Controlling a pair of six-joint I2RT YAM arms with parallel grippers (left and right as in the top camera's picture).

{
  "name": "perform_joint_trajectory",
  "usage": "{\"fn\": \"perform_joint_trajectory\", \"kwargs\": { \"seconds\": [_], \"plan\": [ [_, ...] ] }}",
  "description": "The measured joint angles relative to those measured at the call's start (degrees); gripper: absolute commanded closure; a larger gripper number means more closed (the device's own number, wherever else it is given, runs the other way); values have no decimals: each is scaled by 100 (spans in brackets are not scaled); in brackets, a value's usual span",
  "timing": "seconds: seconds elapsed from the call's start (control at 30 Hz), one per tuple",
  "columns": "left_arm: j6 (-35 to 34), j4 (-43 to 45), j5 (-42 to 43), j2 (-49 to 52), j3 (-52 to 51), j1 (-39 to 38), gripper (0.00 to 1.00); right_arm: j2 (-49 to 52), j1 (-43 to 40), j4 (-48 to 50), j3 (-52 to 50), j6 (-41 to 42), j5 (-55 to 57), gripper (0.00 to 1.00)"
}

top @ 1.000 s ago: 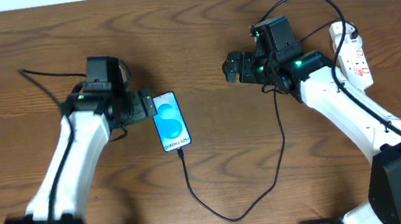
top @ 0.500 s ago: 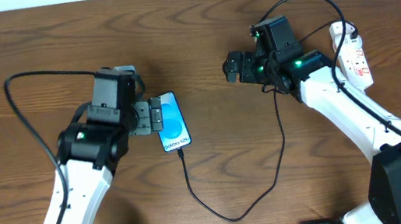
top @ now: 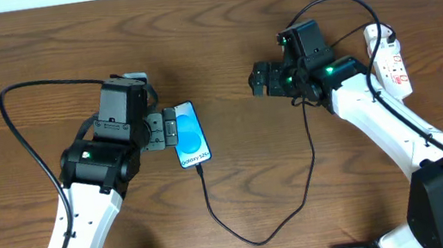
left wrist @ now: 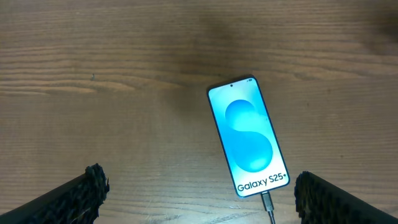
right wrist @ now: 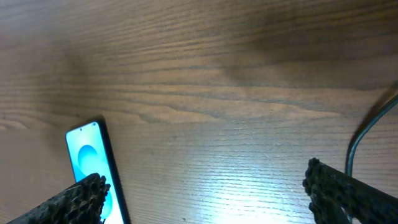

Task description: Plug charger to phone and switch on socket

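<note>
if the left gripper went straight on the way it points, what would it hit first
Most likely the phone, lying just ahead between the left gripper's open fingers; height is unclear, so it could touch the table beside it instead.

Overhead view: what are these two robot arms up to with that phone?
The arms are getting a phone charging. It lies screen-up and lit on the table. A thin black cable already meets its bottom end and loops off to the right. The left end effector hovers open at the phone's left edge, holding nothing. The right end effector hangs open and empty over bare wood. The white power strip lies untouched beyond that arm. Whether its switch is on cannot be seen.
</note>
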Motion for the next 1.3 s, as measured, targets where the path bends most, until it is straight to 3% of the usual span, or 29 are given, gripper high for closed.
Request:
{"fn": "perform_joint_trajectory", "kwargs": {
  "seconds": [0.17, 0.27, 0.53, 0.93, 1.3],
  "plan": [
    [2, 2, 0, 0, 2, 0, 2, 0, -103, -516, 256, -374, -273, 1],
    [2, -2, 0, 0, 0, 0, 2, 2, -367, -1335, 938, -667, -481, 1],
    [2, 4, -7, 0, 0, 0, 2, 0, -1818, -3045, 2830, -1416, -815, 1],
    [2, 2, -17, 0, 0, 0, 2, 116, -4489, -3346, 3279, -2669, -2186, 1],
    [2, 2, -17, 0, 0, 0, 2, 1067, -4732, -3239, 3279, -3827, -2417, 1]
  ]
}}
